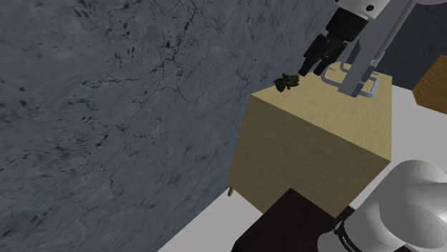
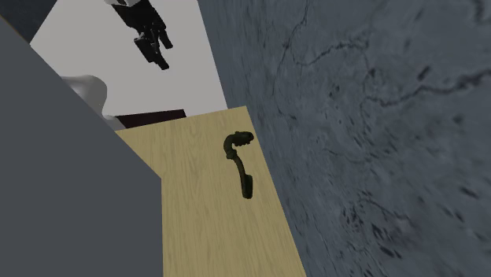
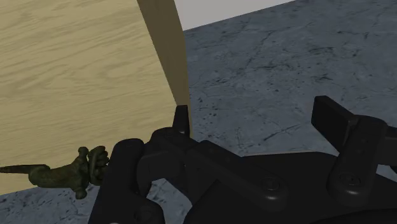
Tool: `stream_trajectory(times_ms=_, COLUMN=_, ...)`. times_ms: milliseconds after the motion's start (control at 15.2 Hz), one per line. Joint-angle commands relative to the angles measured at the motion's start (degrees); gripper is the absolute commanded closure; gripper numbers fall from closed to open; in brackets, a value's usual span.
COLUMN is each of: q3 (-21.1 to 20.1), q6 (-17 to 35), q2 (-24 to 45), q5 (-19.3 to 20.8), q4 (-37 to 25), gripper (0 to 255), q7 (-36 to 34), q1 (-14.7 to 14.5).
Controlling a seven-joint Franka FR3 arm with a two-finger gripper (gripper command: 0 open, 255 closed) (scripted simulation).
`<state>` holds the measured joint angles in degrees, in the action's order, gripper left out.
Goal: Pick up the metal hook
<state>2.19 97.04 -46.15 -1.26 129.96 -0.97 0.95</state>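
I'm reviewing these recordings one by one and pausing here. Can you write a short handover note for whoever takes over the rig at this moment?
The gripper is open and holds nothing. It hangs above the wooden top, near its edge.
The hook is dark and lies flat on the wooden top, close to the edge beside the grey veined surface. It sits off to one side of the fingers, not between them, and is untouched.
Done: nothing grasped yet.
Left: probably centre the fingers over the hook, lower, close and lift.
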Motion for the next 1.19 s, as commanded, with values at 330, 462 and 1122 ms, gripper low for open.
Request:
stream_trajectory(times_ms=330, q3=4.87, q6=3.09, q2=8.74, q5=0.88, q4=-4.73, gripper=0, q7=3.92, q1=1.01)
stream_trajectory(times_ms=462, q3=6.79, q6=4.05, q2=12.43, q5=0.88, q4=-7.06, gripper=0, q7=5.52, q1=1.27)
stream_trajectory(times_ms=1122, q3=16.27, q6=5.87, q2=32.62, q5=-3.00, q4=-22.67, gripper=0, q7=14.39, q1=2.18)
